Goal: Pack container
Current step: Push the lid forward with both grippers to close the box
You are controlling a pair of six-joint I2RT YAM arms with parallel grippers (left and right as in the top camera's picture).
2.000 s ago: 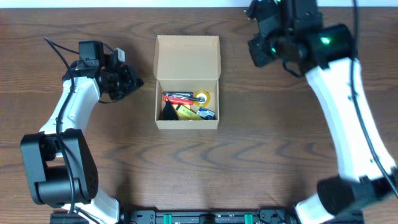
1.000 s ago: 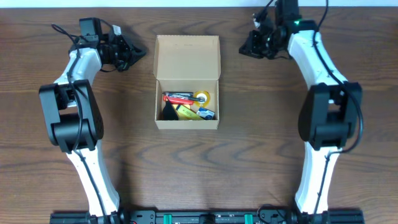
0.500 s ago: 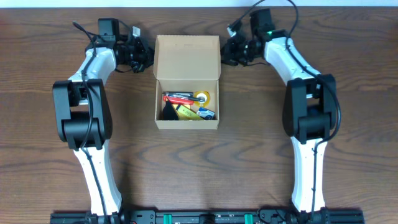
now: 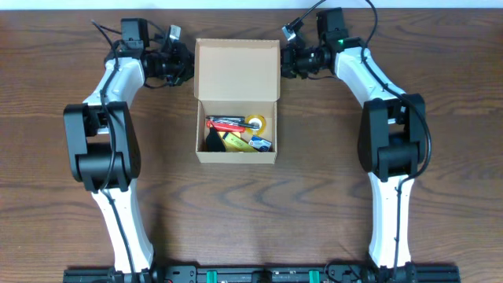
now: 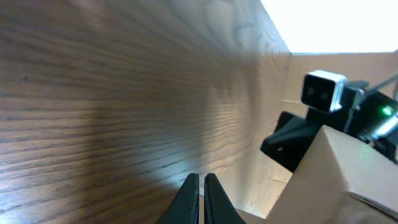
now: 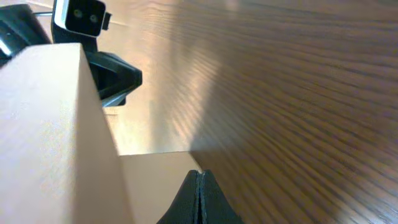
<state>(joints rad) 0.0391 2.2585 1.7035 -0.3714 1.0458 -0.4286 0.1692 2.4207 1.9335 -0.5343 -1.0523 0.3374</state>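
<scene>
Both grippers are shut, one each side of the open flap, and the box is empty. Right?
Not empty: the overhead view shows the container holding stationery, including a yellow tape roll. The rest holds: left gripper and right gripper are shut, either side of the open flap.

The overhead camera is looking straight down from high up, taking in the whole table (image 4: 314, 196), both arms and the container (image 4: 236, 71). Each wrist camera is riding low behind its own jaws, skimming the table at close range. The left one is seeing the container's lid (image 5: 354, 174) ahead and right of its jaws, and the right arm's camera (image 5: 323, 92) beyond. The right one is seeing the lid ahead and left, and the left arm's camera (image 6: 79, 15) beyond.
</scene>
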